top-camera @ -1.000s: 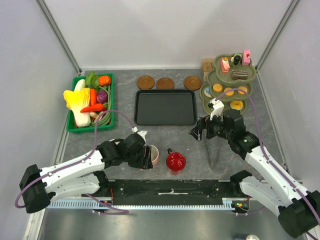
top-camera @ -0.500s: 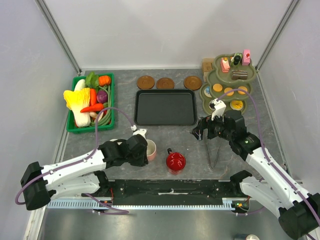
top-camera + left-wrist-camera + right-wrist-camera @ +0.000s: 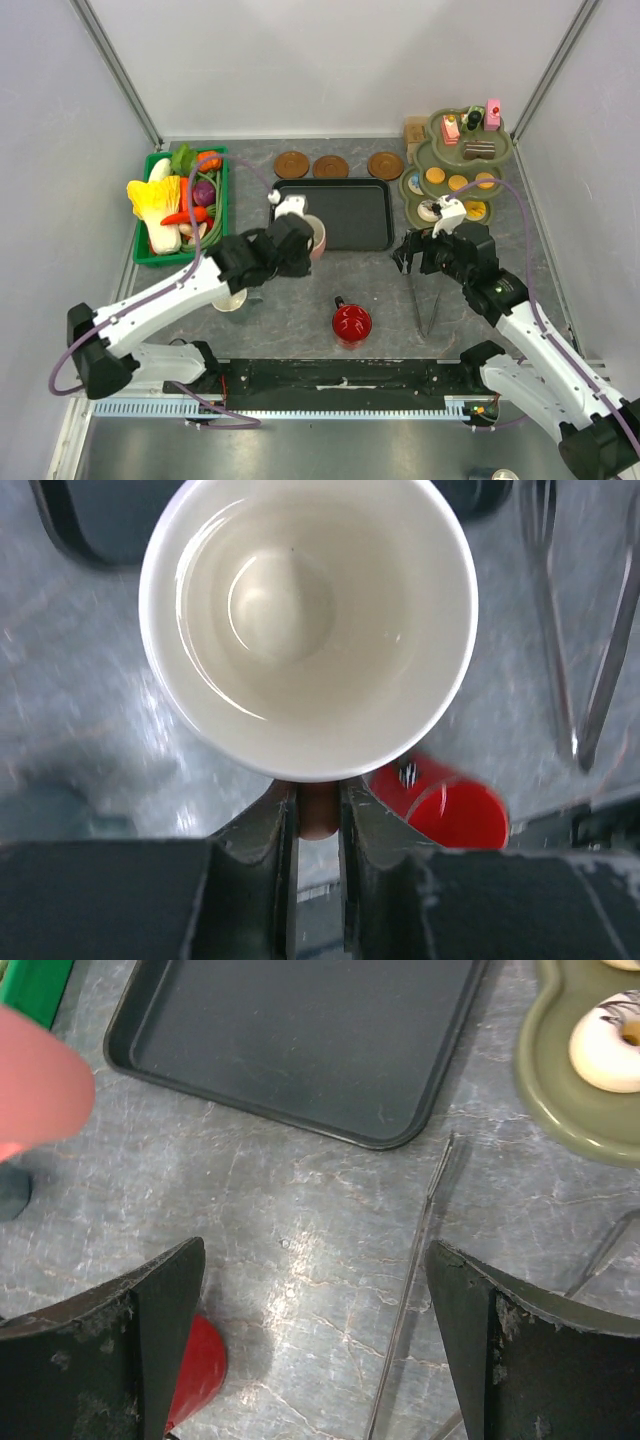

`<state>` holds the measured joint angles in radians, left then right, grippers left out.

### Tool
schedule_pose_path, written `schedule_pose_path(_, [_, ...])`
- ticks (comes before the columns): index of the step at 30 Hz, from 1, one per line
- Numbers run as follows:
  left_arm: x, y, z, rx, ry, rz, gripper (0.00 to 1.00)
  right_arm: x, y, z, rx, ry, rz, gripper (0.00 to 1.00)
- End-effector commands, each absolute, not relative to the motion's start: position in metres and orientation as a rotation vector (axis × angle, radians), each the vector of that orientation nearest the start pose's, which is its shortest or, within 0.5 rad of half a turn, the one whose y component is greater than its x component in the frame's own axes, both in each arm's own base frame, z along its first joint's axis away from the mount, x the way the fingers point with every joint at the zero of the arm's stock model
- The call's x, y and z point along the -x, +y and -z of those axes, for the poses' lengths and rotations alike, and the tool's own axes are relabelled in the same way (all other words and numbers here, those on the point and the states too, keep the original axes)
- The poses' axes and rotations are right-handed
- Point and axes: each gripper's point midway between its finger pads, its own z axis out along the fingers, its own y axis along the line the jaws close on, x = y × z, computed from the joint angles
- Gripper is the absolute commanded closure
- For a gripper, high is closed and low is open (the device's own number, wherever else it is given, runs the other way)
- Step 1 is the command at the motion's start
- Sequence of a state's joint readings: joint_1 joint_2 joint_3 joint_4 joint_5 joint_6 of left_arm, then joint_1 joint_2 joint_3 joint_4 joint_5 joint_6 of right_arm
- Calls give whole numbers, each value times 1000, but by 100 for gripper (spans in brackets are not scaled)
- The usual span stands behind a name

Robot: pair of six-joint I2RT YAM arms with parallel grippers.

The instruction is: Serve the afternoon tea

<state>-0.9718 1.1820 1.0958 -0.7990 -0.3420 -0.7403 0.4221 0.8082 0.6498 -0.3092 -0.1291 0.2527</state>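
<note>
As left fingers (image 3: 262,830) pinch its handle (image 3: 318,818), the pink mug (image 3: 308,620) juts ahead.

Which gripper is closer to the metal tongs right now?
Right. The right gripper hangs open over the tongs' far end; the left gripper, shut on the pink mug, is away at the tray's near-left corner.

We see a smooth, glossy mug (image 3: 308,620), matt tray (image 3: 300,1040), shiny metal tongs (image 3: 554,640) and a mottled, stone-like tabletop (image 3: 300,1220).
</note>
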Motion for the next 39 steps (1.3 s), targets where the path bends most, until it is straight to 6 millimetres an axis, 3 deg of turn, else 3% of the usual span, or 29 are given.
schedule_pose_path(1, [-281, -234, -241, -91, 2216, 353, 98, -259, 137, -190, 159, 1997, -496, 2])
schedule_pose_path(6, [-358, -227, -276, -41, 2122, 438, 98, -261, 134, -193, 120, 1961, -493, 2])
schedule_pose_path(10, [-408, -224, -281, -68, 2104, 363, 98, -264, 126, -200, 73, 1929, -461, 2])
schedule_pose_path(16, [-478, -209, -263, 10, 2124, 281, 98, -266, 120, -201, 36, 1889, -444, 2])
schedule_pose_path(21, [-523, -202, -235, 45, 2172, 261, 98, -270, 114, -195, 10, 1900, -404, 2])
schedule_pose_path(28, [-567, -189, -202, 71, 2213, 269, 98, -272, 111, -196, 2, 1894, -383, 2])
schedule_pose_path(34, [-584, -187, -176, 80, 2240, 298, 98, -273, 111, -191, -1, 1910, -376, 2])
schedule_pose_path(39, [-597, -189, -168, 70, 2240, 340, 98, -274, 110, -190, -4, 1912, -366, 2])
